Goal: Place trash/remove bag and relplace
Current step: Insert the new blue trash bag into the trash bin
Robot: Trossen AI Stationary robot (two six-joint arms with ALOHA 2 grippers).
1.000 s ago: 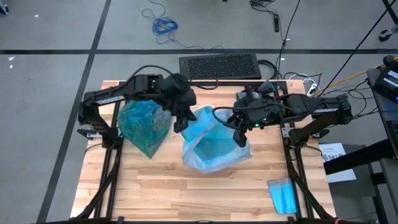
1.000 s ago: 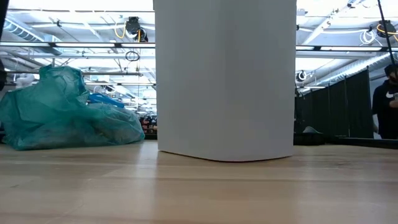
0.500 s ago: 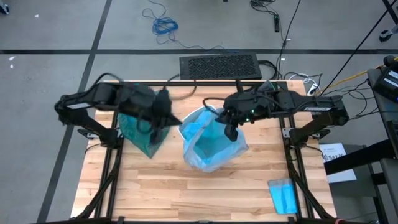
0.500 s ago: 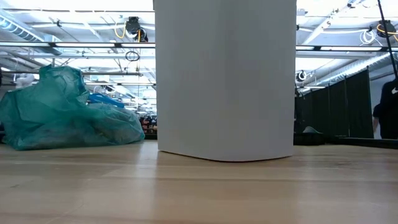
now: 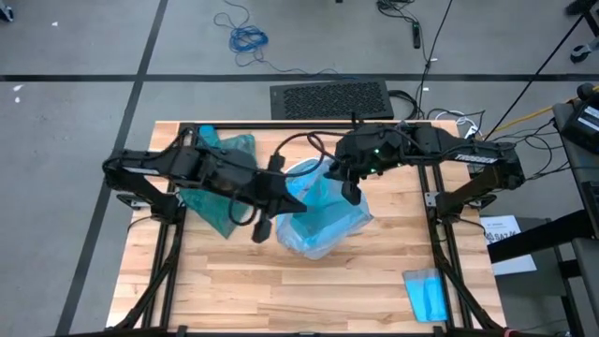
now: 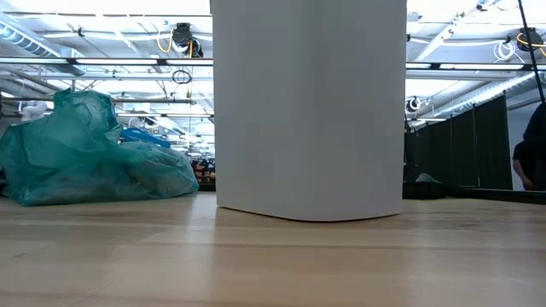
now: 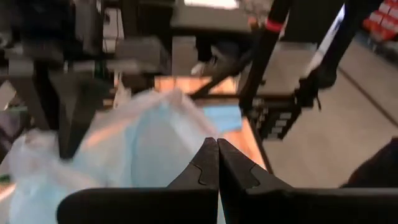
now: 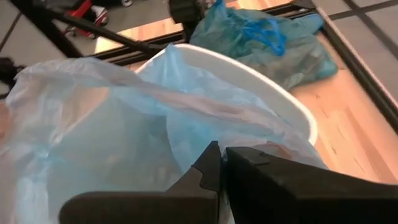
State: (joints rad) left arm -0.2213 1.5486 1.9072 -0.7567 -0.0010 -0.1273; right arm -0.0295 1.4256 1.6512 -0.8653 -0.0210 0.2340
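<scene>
The teal-green bag (image 5: 217, 187) lies bunched on the table's left part, its bottom on the wood; it also shows in the low view (image 6: 85, 162) and the right wrist view (image 8: 267, 37). The trash is out of view. A white bin (image 6: 307, 111) stands mid-table with a paler blue bag (image 5: 323, 215) draped over it. My left gripper (image 5: 259, 232), shut and empty (image 7: 217, 149), hangs by the bin's left side. My right gripper (image 5: 353, 195) is shut (image 8: 221, 158) over the pale bag at the bin's far right rim (image 8: 280, 99). My right gripper's shut fingertips (image 8: 211, 155) slant down at the pale blue bag's plastic (image 8: 186, 134) inside the bin's mouth. Whether they touch or pinch the plastic, I cannot tell. My left gripper touches nothing.
A small flat folded blue sheet (image 5: 426, 292) lies at the table's near right corner. A black grille panel (image 5: 329, 98) sits past the far edge. Black frame rails run along both table sides. A person (image 6: 533, 145) stands in the room at the right.
My left gripper has swung away from the bin's left rim out over the teal bag, then come back toward the table's near edge beside the bin, staying shut. My right gripper has shifted a little toward the left and far edge over the pale bag.
</scene>
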